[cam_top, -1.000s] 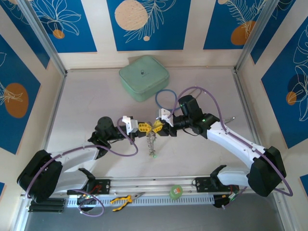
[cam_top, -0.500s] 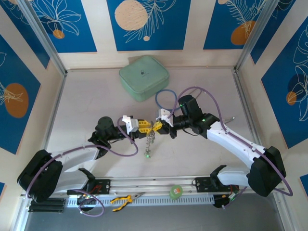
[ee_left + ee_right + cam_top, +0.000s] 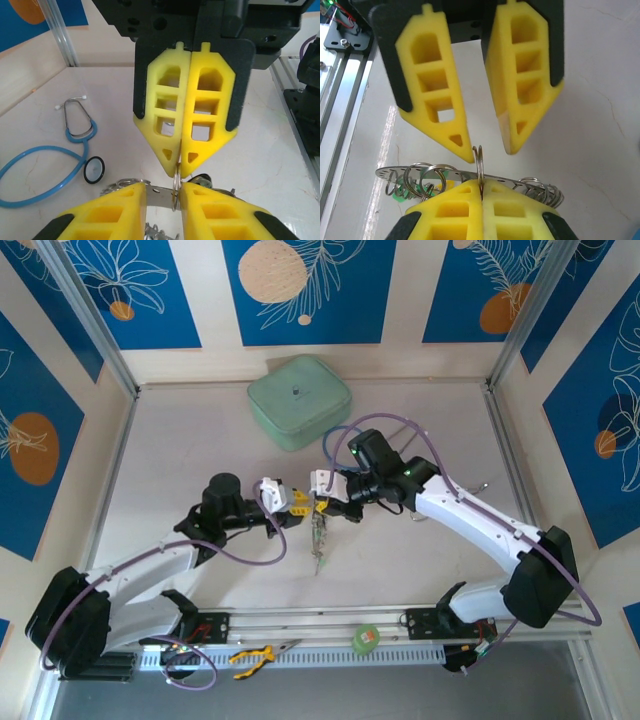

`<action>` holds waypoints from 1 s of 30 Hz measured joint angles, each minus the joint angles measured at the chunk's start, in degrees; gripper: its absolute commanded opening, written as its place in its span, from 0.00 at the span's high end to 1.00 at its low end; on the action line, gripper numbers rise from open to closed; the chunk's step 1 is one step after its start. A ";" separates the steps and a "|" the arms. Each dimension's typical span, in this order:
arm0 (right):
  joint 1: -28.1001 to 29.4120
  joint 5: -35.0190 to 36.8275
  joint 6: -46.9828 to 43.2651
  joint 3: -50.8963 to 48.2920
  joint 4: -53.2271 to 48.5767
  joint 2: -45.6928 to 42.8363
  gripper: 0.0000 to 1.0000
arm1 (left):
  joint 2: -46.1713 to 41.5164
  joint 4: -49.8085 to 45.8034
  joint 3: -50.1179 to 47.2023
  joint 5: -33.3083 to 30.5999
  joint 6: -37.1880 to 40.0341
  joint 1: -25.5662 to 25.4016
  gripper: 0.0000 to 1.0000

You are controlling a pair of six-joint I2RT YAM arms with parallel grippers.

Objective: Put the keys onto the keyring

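Observation:
The keyring is a thin perforated metal strip (image 3: 465, 174) carrying several split rings (image 3: 422, 175). One upright split ring (image 3: 479, 159) on it is pinched in my right gripper (image 3: 481, 182), which is shut. My left gripper (image 3: 164, 187) faces it tip to tip, open, its yellow fingers (image 3: 452, 135) straddling the top of that ring without clamping. Keys with green (image 3: 396, 196) and yellow tags dangle under the strip. From above, the bunch of keys (image 3: 318, 540) hangs below the meeting point of the left gripper (image 3: 298, 502) and right gripper (image 3: 326, 502).
A blue stethoscope (image 3: 50, 165) lies on the table behind the grippers, its tubing loop (image 3: 343, 445) near the mint-green case (image 3: 298, 400). On the front rail rest yellow-handled pliers (image 3: 255, 655) and a green tape roll (image 3: 366, 638).
My right gripper has closed on the split ring, and the two sets of fingertips still nearly touch. The hanging bunch of keys swung slightly with it.

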 measured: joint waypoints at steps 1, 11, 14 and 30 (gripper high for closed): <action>0.42 0.46 -0.33 0.31 -0.37 0.15 1.00 | 0.00 -0.59 0.22 0.11 0.20 0.00 0.82; 2.51 3.28 -1.73 2.89 -2.45 1.57 1.00 | 0.00 -3.91 0.94 2.10 2.45 -0.04 1.00; 1.77 1.92 -0.52 2.64 -2.14 1.38 0.88 | 0.00 -3.67 0.94 2.47 2.86 -0.04 1.00; -4.31 -9.88 11.32 -8.81 10.80 -4.09 0.69 | 2.93 18.01 -6.82 2.43 -6.16 -0.04 1.00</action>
